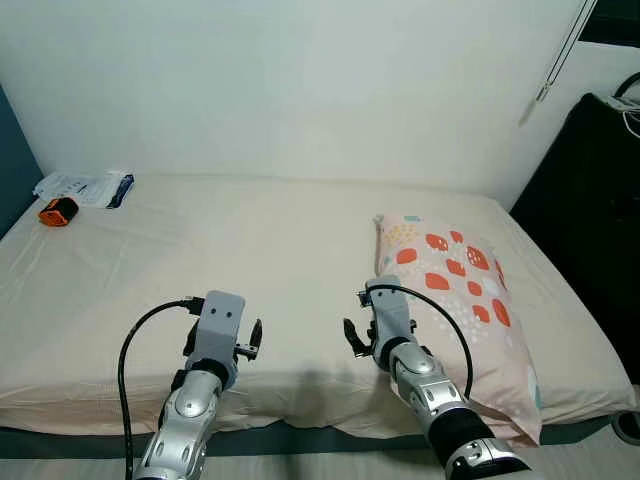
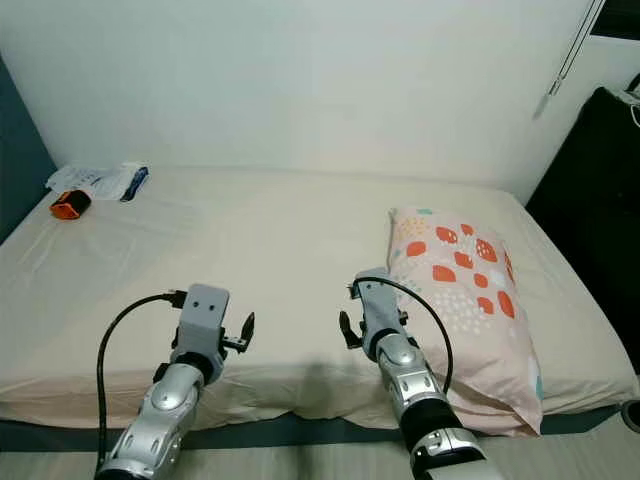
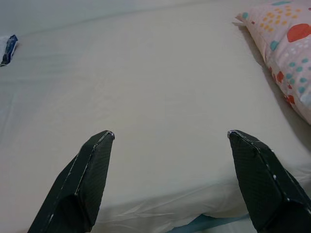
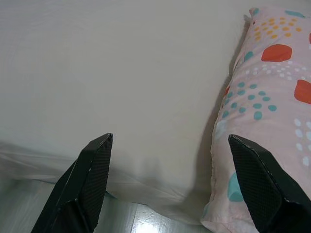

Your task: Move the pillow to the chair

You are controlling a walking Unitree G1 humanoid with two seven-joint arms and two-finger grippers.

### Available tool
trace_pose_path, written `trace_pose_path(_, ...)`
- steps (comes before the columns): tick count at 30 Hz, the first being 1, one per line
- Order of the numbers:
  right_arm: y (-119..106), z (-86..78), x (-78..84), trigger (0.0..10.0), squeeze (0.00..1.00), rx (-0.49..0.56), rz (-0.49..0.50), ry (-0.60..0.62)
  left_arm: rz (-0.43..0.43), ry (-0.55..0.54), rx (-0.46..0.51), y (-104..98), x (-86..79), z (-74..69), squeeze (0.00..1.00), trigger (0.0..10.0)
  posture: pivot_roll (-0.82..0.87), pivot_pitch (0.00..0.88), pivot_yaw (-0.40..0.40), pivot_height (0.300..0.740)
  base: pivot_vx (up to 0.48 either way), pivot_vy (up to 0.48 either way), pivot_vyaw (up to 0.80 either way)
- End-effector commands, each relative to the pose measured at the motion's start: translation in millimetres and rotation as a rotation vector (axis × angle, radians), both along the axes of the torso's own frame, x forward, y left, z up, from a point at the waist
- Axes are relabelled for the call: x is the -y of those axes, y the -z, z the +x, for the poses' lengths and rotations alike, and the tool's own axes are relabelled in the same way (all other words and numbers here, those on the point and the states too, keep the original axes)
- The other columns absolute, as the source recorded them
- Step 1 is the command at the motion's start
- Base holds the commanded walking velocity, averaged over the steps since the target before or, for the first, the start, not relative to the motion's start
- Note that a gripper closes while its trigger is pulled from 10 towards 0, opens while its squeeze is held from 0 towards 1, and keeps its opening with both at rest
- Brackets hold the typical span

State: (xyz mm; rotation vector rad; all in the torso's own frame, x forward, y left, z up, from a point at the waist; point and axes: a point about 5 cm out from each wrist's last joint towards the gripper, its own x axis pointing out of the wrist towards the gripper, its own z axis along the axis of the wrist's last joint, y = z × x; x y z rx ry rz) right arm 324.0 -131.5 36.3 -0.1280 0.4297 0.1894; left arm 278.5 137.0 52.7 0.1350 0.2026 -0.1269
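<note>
Pillow (image 1: 450,290): lies flat on the right part of the bed (image 1: 250,260), long axis running near to far, its near end overhanging the mattress edge. Pale pink cover with red and teal spots.

Left gripper (image 3: 170,138): I see both black fingers spread wide apart with nothing between them; it hovers over the near edge of the bed, well apart from the pillow.

Right gripper (image 4: 170,141): fingers likewise splayed and empty, held above the near edge just beside the pillow's left flank; one finger tip lines up with the pillow's edge in the wrist view, though I cannot tell whether it touches the fabric.

Handling, as I judge it: light, soft and easily squashed, so it will sag and fold if lifted from one point. The cloth should give decent purchase; nothing fragile here.

Where I would take hold: the near left corner or the long left edge, pinching a good fold of cover and filling, with the other gripper taking the opposite flank to keep it from drooping.

Chair: possibly the dark shape (image 1: 590,200) at the far right, but the view is too poor to say.

Clutter: an orange object (image 1: 58,211) and a white packet (image 1: 85,187) at the far left corner, well apart from the work.
</note>
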Motion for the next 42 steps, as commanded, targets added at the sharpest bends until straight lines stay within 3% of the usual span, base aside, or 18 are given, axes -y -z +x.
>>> trace_pose_path(1, 0.3, -0.6, 1.9, 10.0, 0.0, 0.006, 0.002, 0.011, -0.019, 0.007, 0.0, 0.0, 2.3, -0.2, 0.0, 10.0, 0.04, 0.0, -0.081, 0.702, 0.0, 0.0, 0.0)
trace_pose_path(34, -0.5, -0.1, 5.1, 10.0, 0.0, 0.005, 0.006, 0.015, -0.03, -0.013, 0.002, 0.6, 1.1, -0.2, 0.0, 10.0, 0.04, 0.0, -0.092, 0.702, 0.286, 0.0, 0.0)
trace_pose_path(42, -0.1, -0.5, 4.9, 10.0, 0.0, 0.002, 0.003, 0.007, 0.008, -0.061, -0.007, 3.2, -3.5, 0.3, 0.0, 10.0, 0.04, 0.0, -0.1, 0.702, 0.0, 0.0, 0.0)
